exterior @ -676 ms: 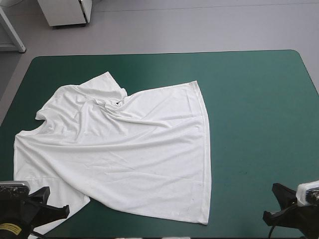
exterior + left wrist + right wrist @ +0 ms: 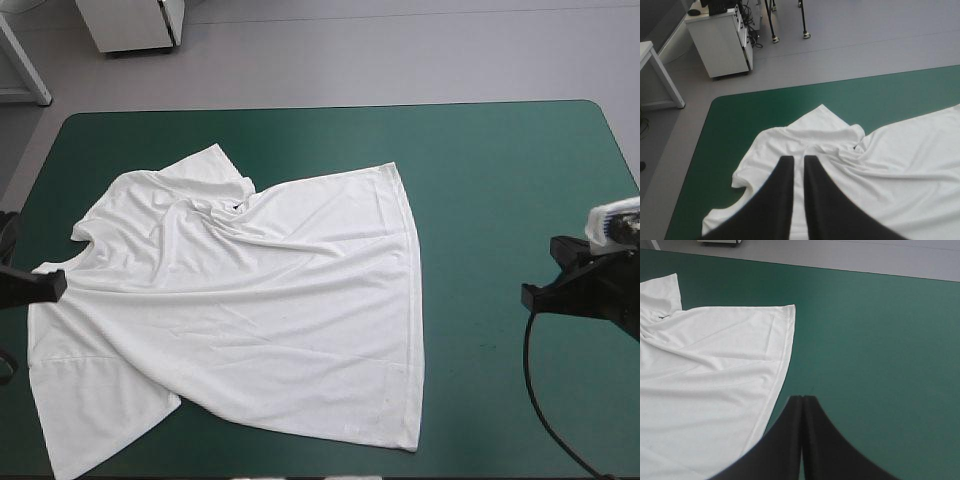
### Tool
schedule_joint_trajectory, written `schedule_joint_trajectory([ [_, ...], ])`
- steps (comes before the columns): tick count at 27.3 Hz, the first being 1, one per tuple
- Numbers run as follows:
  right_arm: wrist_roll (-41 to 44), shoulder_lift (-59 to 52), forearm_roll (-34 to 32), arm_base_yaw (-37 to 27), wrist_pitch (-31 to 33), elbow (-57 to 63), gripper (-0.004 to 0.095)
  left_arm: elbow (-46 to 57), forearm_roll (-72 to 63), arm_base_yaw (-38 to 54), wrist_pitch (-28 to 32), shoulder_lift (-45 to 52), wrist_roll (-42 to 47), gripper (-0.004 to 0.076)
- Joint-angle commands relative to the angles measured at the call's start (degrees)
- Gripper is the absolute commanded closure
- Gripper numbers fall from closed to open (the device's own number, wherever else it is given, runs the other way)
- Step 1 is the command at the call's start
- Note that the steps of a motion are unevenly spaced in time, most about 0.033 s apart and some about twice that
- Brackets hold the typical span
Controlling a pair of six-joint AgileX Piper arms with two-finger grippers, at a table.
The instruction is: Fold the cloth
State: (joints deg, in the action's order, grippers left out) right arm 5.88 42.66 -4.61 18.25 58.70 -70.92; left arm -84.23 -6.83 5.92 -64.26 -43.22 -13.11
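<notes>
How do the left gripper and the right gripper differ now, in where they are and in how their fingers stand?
The left gripper is at the T-shirt's edge, near the table's left side. The right gripper is over bare teal-green cover, apart from the T-shirt's hem. The left gripper's fingers leave a thin slit, while the right gripper's meet in one point. Both are black, and neither seems to hold anything.
</notes>
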Motion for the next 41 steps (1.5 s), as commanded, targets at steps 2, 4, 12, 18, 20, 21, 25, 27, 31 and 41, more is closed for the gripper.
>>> schedule_joint_trajectory([
  [2,-0.66,5.49,0.69,-0.23,-4.08,-3.05,0.0923,-12.31,-1.01,-0.32,-1.77,-9.24,0.87,0.041],
  [4,-0.66,7.38,0.69,-0.23,-4.32,-3.05,0.0923,-16.93,5.43,-0.32,-9.86,-14.01,8.5,0.0309],
  [12,-0.66,11.71,-0.15,-0.23,-7.12,-3.05,0.0923,-15.36,24.07,-0.21,-9.62,-19.77,14.52,0.0304],
  [18,-0.84,14.87,-0.28,-0.23,-8.76,-3.05,0.0923,-5.98,20.15,6.6,-9.64,-20.04,16.06,0.0304],
  [20,-1.67,15.74,-0.16,-0.23,-8.2,-3.05,0.0923,-2.3,15.41,12.34,-9.64,-20.04,15.51,0.0304],
  [21,-1.68,16.36,-0.16,-0.23,-7.95,-3.05,0.0923,0.18,12.84,15.04,-9.52,-20.04,15.12,0.0304],
  [25,-3.24,17.87,-0.16,-0.23,-8.05,-3.05,0.0923,7.78,14.4,17.89,-9.36,-19.77,14.43,0.0304],
  [27,-4.05,18.48,-0.16,-0.23,-8.05,-3.05,0.0923,11.86,13.73,17.98,-9.5,-19.9,14.43,0.0304],
  [31,-5.01,19.04,-0.3,-0.23,-8.18,-3.05,0.0923,17.64,14.3,18.77,-9.5,-20.88,14.43,0.0304],
  [41,-5.14,19.63,-1.79,-0.23,-8.29,-3.05,0.0923,27.77,8.98,36.1,-2.71,-21.09,10.74,0.0304],
])
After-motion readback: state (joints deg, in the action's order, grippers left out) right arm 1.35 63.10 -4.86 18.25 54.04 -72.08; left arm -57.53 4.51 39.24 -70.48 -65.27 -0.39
